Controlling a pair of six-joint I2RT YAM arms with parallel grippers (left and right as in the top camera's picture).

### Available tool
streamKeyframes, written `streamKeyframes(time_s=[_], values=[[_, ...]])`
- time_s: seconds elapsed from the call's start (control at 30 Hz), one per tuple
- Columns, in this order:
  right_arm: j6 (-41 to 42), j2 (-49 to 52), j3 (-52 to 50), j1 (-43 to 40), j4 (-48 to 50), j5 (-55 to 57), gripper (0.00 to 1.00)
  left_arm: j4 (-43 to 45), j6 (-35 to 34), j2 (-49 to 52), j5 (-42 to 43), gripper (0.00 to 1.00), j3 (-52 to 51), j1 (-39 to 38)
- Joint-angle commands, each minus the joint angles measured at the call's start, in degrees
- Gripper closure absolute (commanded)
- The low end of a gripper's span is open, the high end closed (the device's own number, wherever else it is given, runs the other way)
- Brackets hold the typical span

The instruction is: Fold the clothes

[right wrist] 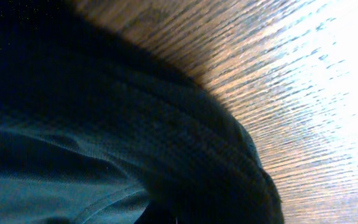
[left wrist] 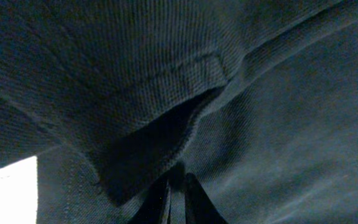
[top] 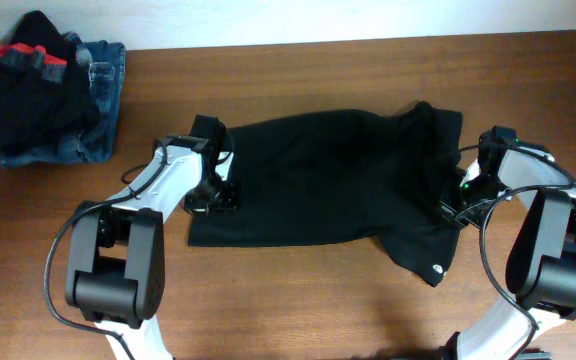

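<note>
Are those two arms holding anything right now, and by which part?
Both seem to pinch the black top: the left pincer its left edge, the right pincer its bunched right side. Cloth hides the exact contact points.

The top (top: 318, 180) lies on the counter (top: 318, 300) between left gripper (top: 213, 195) and right gripper (top: 453, 208); a pile (top: 43, 95) sits well behind-left of the left gripper.

Robot lab, this: left arm (top: 158, 185) and right arm (top: 523, 160) at a wooden bench (top: 318, 300), black top (top: 318, 180) at the fingers (left wrist: 157, 208), laundry heap (top: 43, 90) well off.
</note>
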Motion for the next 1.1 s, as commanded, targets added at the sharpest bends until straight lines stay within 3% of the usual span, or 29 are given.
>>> streamKeyframes(time_s=[0.0,0.2,0.67,1.07], values=[[-0.6,2.4,-2.1,-1.3,1.0,8.9,0.95,-1.6,1.0,1.4,-0.4,0.91,-0.6,0.2],[-0.6,2.4,-2.1,-1.3,1.1,8.9,0.95,-6.7,1.1,2.0,-0.5,0.91,-1.0,0.2],[-0.6,2.4,-2.1,-1.3,1.0,8.9,0.95,-5.3,-1.7,2.3,-4.1,0.91,-8.5,0.2],[-0.6,2.4,-2.1,-1.3,0.8,9.7,0.95,-11.1,-3.8,2.3,-4.6,0.91,-9.7,0.2]])
